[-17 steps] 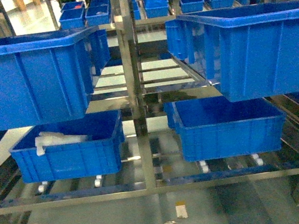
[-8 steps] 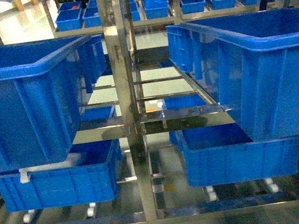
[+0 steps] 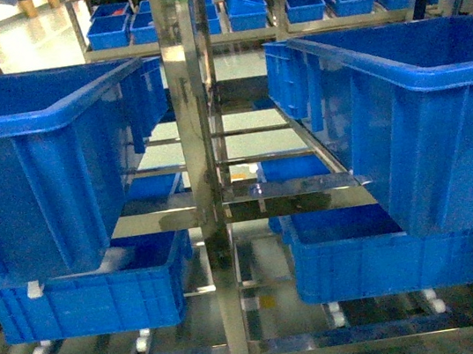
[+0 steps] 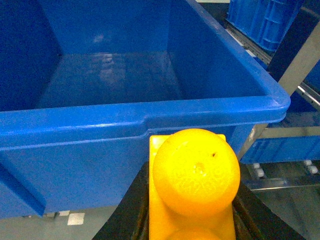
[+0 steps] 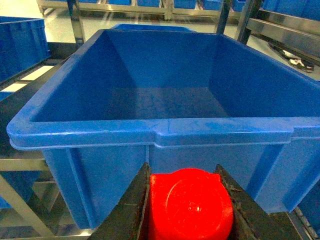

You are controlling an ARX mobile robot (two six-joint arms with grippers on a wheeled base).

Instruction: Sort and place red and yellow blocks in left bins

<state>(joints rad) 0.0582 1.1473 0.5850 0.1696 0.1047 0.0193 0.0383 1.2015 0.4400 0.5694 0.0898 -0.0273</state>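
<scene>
Plastic, light and rigid, both blocks look slick, so flat sides suit gripping best: the left pincer [image 4: 192, 220] is clamped on the yellow block [image 4: 194, 172] before the upper left bin [image 4: 150, 117], and the right pincer [image 5: 187, 210] grips the red block [image 5: 190, 205] (studded top) facing another bin [image 5: 160, 132]. Against the earlier head view, the shelf bins [image 3: 30, 163] loom larger and nearer.

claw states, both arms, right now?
Left claw: closed on the yellow block, just short of a blue crate.
Right claw: closed on the red block, facing another blue crate.
</scene>
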